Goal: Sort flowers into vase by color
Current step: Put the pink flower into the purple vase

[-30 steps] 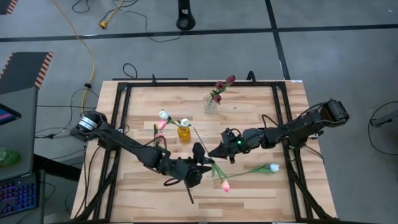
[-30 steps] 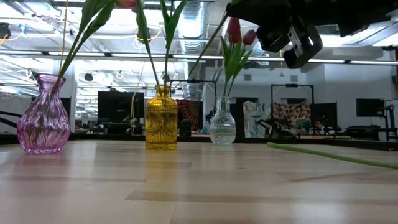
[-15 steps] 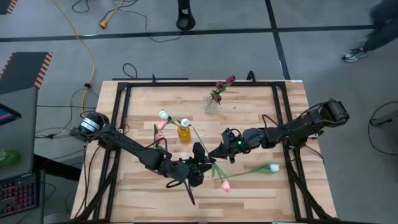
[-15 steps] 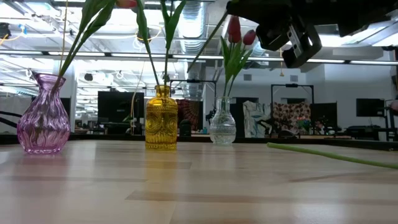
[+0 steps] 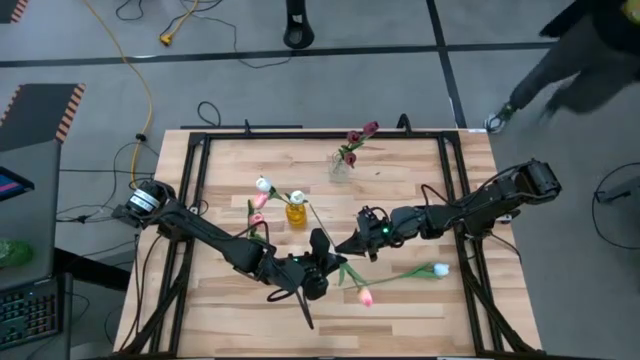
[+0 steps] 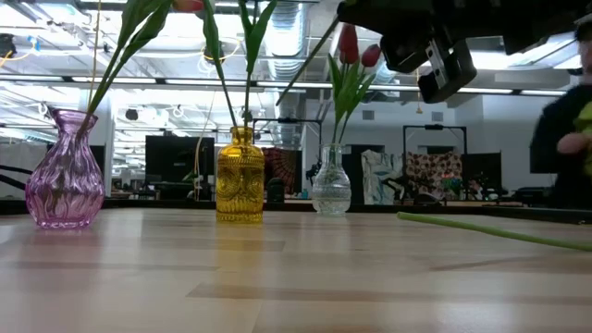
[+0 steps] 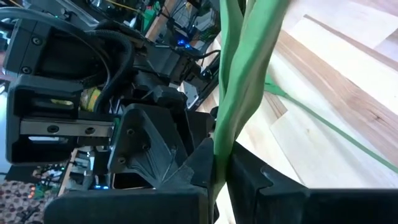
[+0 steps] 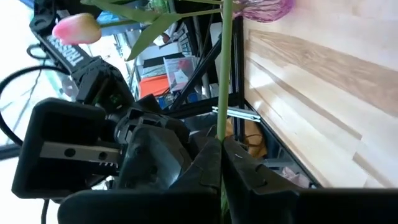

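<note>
Pink tulip (image 5: 364,297) is pinched by both: left gripper (image 5: 333,263) and right gripper (image 5: 343,246) are clamped on its stem, head toward table's near edge. Clamped stem is shown by wrist and high views.

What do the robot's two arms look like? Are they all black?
Mostly. Both arms are dark and jointed, with black cables running along them. Each end effector, left and right, has two blocky black fingers. A small green light glows near the right one.

3 vases (image 6: 242,176) stand in a row on the table (image 5: 400,180), stems in each. 1 loose flower lies toward the front right. Both grippers meet mid-table, left gripper (image 5: 325,262) just in front of right gripper (image 5: 352,243).
</note>
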Action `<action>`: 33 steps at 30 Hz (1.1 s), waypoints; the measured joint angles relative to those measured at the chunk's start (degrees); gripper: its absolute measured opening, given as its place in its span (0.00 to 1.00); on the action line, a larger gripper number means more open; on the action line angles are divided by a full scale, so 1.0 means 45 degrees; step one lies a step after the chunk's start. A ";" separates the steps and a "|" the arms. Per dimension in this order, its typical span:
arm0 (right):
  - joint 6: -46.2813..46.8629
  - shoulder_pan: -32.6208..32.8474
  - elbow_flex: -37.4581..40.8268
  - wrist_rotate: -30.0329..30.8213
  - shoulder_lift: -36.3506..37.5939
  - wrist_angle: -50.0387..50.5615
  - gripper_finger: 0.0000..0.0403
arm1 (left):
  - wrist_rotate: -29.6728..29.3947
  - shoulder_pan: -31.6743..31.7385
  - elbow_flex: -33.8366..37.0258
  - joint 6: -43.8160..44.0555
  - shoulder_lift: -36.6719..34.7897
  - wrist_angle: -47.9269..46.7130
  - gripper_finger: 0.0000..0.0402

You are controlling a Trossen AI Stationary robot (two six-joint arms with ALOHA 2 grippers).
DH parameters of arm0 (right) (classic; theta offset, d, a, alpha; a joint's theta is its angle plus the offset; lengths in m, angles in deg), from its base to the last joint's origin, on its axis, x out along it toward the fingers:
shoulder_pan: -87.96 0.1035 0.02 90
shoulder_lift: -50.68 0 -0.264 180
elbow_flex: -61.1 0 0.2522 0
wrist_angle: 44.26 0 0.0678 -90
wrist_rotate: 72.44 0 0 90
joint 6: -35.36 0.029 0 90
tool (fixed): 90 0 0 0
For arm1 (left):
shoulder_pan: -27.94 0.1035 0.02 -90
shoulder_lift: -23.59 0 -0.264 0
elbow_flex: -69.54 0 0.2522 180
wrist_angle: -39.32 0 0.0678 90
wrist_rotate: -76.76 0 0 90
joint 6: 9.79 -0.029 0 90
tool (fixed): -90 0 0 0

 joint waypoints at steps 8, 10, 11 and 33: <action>-0.0912 0.0000 -0.0002 0.0000 0.0000 0.0005 0.14 | 0.0038 0.0000 0.0000 0.0005 0.0000 0.0044 0.04; -0.1164 0.0000 -0.0002 0.0000 0.0000 0.0000 0.15 | 0.0038 -0.0005 0.0004 0.0005 0.0000 0.0044 0.04; -0.1453 0.0000 -0.0002 0.0000 0.0000 0.0000 0.16 | 0.0042 -0.0005 0.0001 0.0005 0.0000 0.0044 0.04; -0.7184 0.0005 -0.0002 -0.0085 0.0000 0.0015 0.23 | -0.1088 -0.1649 -0.1000 0.2337 -0.0015 0.0171 0.04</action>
